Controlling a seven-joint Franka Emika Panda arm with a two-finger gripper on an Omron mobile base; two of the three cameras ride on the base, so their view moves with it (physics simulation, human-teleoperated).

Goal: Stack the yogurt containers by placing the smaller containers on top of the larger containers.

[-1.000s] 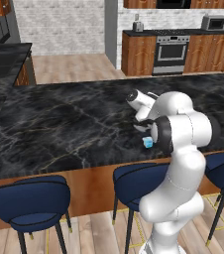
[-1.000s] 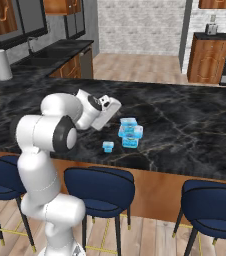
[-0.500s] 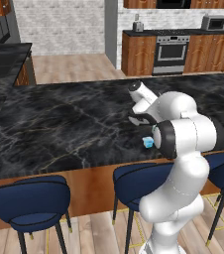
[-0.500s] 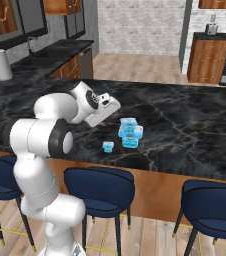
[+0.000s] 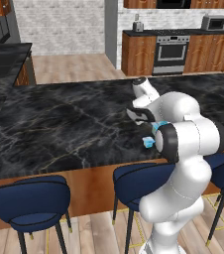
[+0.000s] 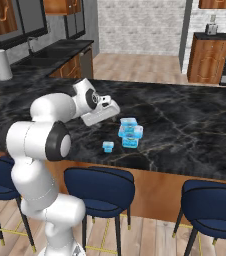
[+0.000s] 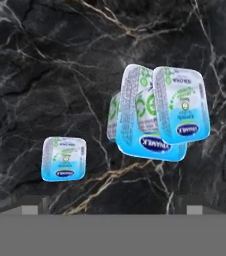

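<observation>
We see the tool (image 6: 112, 109) released, holding nothing, above the black marble worktop (image 7: 45, 75). Middling tub (image 7: 181, 105) sits atop the largest tub (image 7: 140, 120); tiny tub (image 7: 63, 158) lies apart at 8 o'clock. Blue label logos too blurred to read.

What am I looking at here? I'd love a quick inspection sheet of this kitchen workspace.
Surface: black marble counter, veined.
Job's things: middling tub stacked on the biggest tub; tiny tub alone on the counter beside them.
Clutter: nothing seen.
Grippers: gripper open, empty, hanging above the tubs, touching none.
Cables: nothing seen.
Surroundings: blue stools along the counter, oven, microwave, paper towel roll.
</observation>
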